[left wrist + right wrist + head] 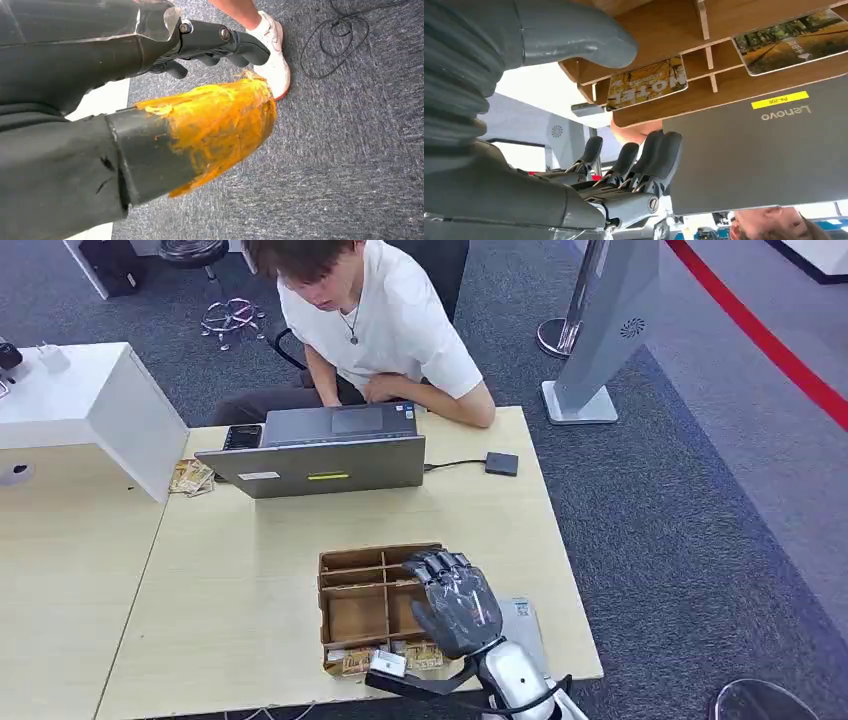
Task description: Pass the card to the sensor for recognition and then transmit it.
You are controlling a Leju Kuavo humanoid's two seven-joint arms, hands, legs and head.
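Right hand point(456, 602): poised over the divided wooden tray point(352, 615), fingers point(659, 155) spread, holding nothing. Left hand point(215, 42): hangs toward the carpet, fingers apart, holding nothing.

Step, as judged: reaching to pick a card; nothing lifted yet. The next move calls for lowering onto a single card and pinching it by an edge.

Card point(647, 82): flat, autumn-toned print, lettered "MOTEL", lying in a tray compartment. Laptop point(325, 450): beyond the tray, on the desk point(250, 540).
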